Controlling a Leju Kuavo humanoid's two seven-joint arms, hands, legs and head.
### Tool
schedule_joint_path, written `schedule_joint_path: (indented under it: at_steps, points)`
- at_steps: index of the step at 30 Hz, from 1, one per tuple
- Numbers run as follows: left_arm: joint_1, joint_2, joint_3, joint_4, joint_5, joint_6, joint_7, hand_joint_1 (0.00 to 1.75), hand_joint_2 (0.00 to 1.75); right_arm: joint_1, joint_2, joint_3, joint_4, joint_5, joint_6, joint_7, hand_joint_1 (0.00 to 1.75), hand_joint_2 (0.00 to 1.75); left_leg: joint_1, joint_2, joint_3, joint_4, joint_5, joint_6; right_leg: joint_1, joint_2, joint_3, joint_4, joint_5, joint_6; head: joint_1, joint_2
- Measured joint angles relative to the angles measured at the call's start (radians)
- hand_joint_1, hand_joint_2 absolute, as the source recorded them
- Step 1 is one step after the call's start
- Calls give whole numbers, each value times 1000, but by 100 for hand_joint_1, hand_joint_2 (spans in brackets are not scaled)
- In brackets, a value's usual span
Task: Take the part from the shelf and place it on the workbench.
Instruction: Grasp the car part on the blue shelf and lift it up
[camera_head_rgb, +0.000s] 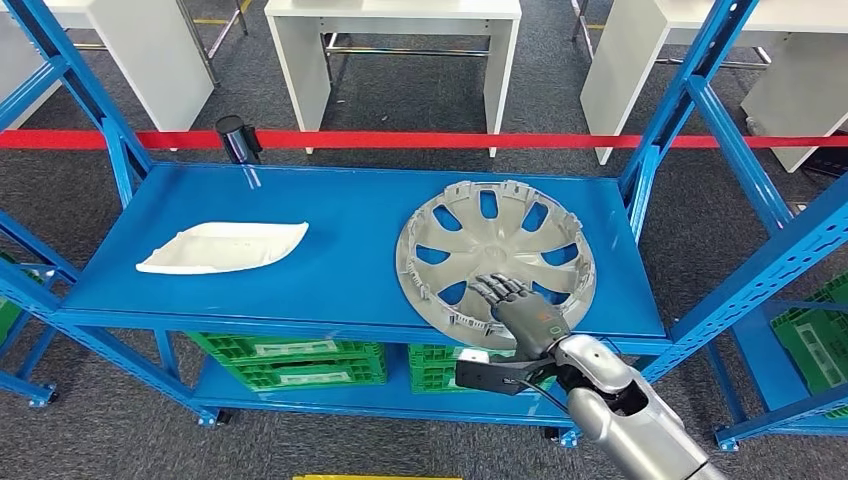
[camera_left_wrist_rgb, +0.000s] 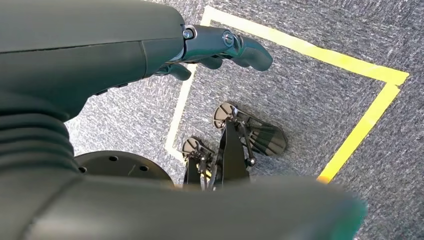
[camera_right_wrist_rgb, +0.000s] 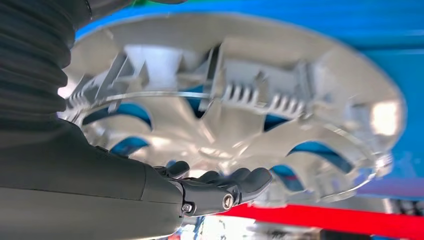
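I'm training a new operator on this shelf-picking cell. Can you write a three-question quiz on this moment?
1. True or false: the right hand rests on the silver hubcap.
2. Which lies nearer the shelf's left end: A) hubcap, B) white part?
3. Fill in: under the blue shelf sit green ____.

Key: 1 false; 2 B; 3 crates.

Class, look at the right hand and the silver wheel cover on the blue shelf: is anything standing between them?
Nothing visible does. The right hand is already over the wheel cover, fingers hovering above its near spokes. The white part lies well off to the left on the shelf.
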Motion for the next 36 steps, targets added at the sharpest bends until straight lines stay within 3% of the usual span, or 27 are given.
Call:
schedule_joint_path:
  at_steps: [8, 35, 36]
  points:
    - [1, 0, 1, 0, -13, -1, 0, 0, 0, -38, 2, 14, 85, 37, -57, 13, 0, 175, 0, 0, 0, 0, 0, 0, 0, -1, 0, 0, 0, 0, 0, 0]
    - [3, 0, 23, 0, -21, -1, -2, 0, 0, -69, 3, 14, 184, 35, -9, 26, 0, 175, 0, -1, 1, 0, 0, 0, 0, -1, 1, 0, 0, 0, 0, 0]
    - [3, 0, 24, 0, -22, -1, -2, 0, 0, -72, 3, 14, 186, 39, -3, 30, 44, 175, 0, -1, 1, 0, 0, 0, 0, -1, 1, 0, 0, 0, 0, 0]
